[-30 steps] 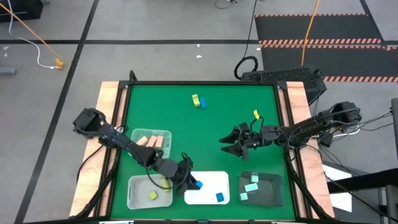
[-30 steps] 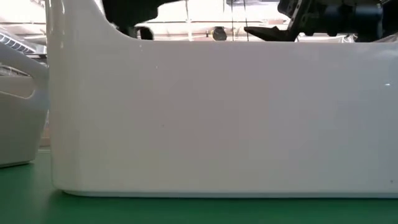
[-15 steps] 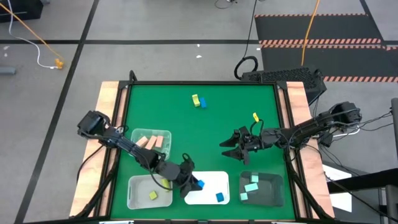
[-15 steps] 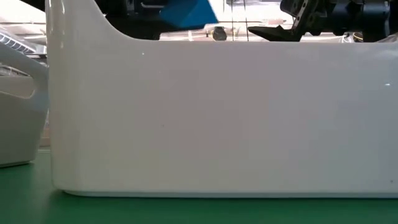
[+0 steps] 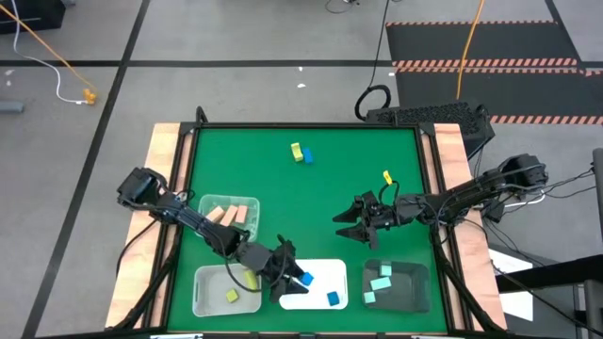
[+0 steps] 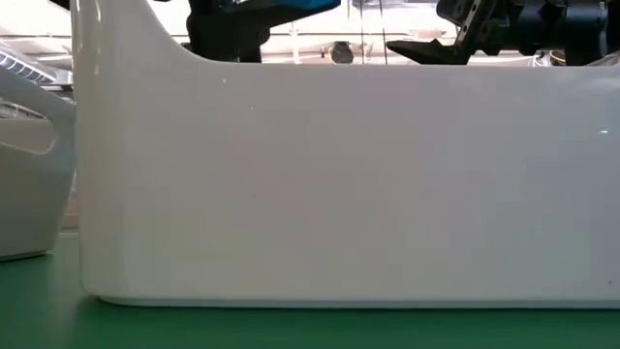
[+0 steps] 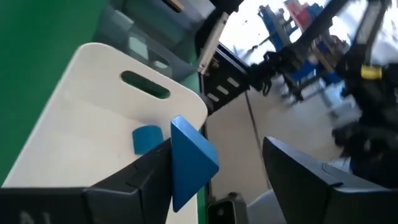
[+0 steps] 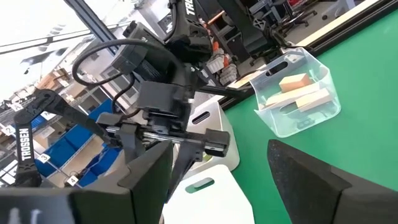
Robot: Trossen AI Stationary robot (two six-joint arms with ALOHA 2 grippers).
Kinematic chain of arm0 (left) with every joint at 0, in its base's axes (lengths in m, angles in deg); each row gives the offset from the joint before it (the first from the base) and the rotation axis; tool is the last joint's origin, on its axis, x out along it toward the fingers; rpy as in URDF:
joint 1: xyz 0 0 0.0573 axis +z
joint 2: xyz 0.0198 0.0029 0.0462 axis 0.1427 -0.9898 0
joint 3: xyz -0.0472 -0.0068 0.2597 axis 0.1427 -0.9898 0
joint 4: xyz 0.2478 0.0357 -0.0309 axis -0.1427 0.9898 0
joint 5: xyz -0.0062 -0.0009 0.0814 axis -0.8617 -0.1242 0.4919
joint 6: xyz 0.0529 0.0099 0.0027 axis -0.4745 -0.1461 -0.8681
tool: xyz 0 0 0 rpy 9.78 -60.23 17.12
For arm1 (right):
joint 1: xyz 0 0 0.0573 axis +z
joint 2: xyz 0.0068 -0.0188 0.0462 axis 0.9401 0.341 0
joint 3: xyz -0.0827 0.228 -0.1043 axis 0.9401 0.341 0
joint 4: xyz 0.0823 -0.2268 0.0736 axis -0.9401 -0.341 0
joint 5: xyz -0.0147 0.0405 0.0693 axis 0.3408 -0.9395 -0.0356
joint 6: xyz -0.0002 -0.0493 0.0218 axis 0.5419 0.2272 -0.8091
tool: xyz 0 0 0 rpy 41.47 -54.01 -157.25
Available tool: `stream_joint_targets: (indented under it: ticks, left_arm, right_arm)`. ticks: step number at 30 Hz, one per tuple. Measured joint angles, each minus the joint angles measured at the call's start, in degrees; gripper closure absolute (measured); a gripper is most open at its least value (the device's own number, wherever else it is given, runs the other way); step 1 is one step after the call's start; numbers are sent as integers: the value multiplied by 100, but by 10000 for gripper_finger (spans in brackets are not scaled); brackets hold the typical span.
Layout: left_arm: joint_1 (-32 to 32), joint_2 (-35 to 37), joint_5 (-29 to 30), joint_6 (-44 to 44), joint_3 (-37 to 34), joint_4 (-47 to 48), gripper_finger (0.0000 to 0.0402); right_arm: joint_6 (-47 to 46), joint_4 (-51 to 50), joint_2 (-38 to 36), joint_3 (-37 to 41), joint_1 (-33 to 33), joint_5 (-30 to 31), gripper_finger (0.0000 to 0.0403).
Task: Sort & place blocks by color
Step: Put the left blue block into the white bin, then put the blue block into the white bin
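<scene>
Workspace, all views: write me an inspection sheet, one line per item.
Surface: green mat between wooden side rails.
Job's things: blue block beside the left gripper's finger over the white tray; another blue block in it. Salmon blocks in the clear tray; yellow-green blocks in a whitish tray; mint blocks in the dark tray. Yellow-green and blue pair loose on the mat.
Clutter: nothing seen.
Grippers: left gripper open above the white tray; right gripper open, waiting mid-mat.
Cables: orange cable on the floor.
Surroundings: grey floor, black mats.
</scene>
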Motion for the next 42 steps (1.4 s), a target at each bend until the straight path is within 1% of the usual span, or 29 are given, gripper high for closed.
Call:
stream_joint_targets:
  ticks: [10, 13, 18, 22, 28, 31, 33, 35, 37, 39, 42]
  left_arm:
    - [-69, 1, -37, -2567, 0, 53, 165]
    - [-72, 4, -32, -3414, 2, 377, 165]
    - [-43, 4, 45, -4614, 2, 1198, 165]
    - [-37, 4, 193, -5303, 2, 1518, 165]
    - [33, 29, 209, -5651, 2, 1455, 165]
    - [152, 136, 428, -5841, 2, 1417, 165]
    - [281, 284, 601, -5656, 2, 1480, 165]
    - [448, 441, 792, -5466, 2, 1493, 165]
    - [646, 659, 898, -5438, 2, 1699, 165]
    - [895, 871, 900, -5547, 7, 1909, 165]
    - [1322, 1190, 906, -5678, 4, 2348, 165]
  right_arm:
    - [283, -3, 0, 0, -2, 1, 152]
    - [283, -2, 0, 0, -2, 1, 152]
    - [248, -2, 0, 0, -2, -25, 152]
    - [-11, -2, 0, 0, -2, -24, 152]
    - [-275, -2, 0, 0, -2, -24, 152]
    - [-579, 24, 0, 0, -2, 51, 152]
    - [-887, 125, 2, 0, -2, 311, 152]
    - [-951, 262, 2, 0, -16, 706, 152]
    - [-640, 360, 2, 0, -101, 1001, 152]
    - [-216, 397, 2, 0, -261, 1163, 152]
    - [207, 399, 2, 0, -610, 1205, 152]
